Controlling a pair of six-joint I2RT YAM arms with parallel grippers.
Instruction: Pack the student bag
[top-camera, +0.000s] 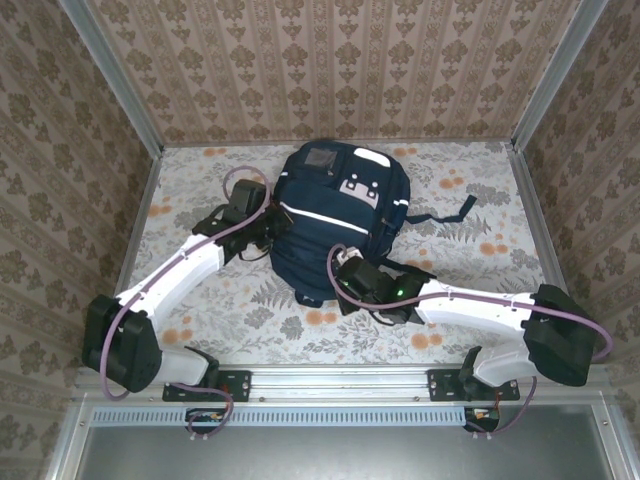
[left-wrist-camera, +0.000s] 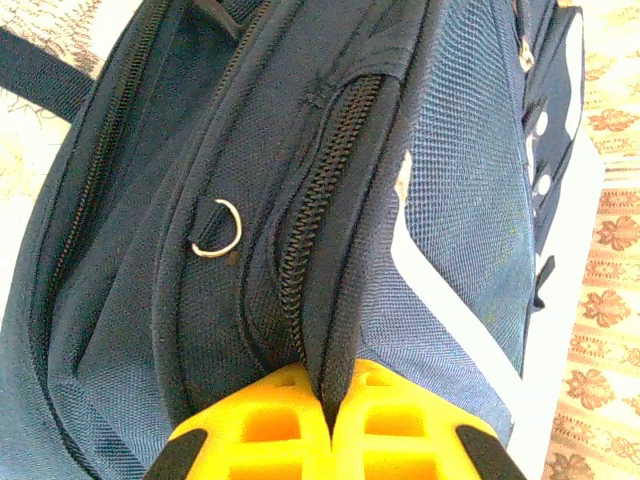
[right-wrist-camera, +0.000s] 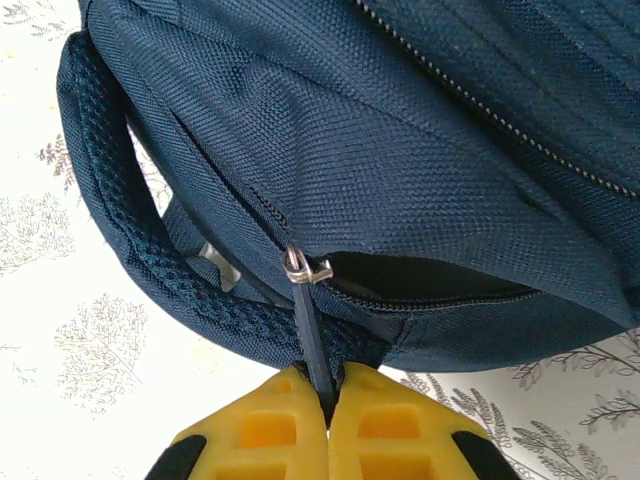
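Student bag (top-camera: 335, 215), navy, lying on the flowered counter (top-camera: 480, 190), pressed against both claws. Left claw (left-wrist-camera: 328, 392): clenched on a fold of the bag's fabric that rises straight ahead of its yellow tips, with a line of zip teeth (left-wrist-camera: 318, 190) running along that fold and a small metal ring (left-wrist-camera: 218, 230) ahead and to the left. Right claw (right-wrist-camera: 328, 395): clenched on the dark zip pull (right-wrist-camera: 308, 325), the slider (right-wrist-camera: 303, 266) just ahead of the tips and a dark gap in the zip opening ahead and to the right. Step in hand, by judgement: working this zip while the other claw anchors the bag. To do it well, draw the pull along the line of the teeth rather than away from the bag, hold the left grip firm so the fabric stays taut, and watch that loose cloth does not feed into the slider. Not determinable: whether the zip is meant to open or close, what the bag contains, how far the zip runs past the frame edge, and how much of the pull lies between the tips.
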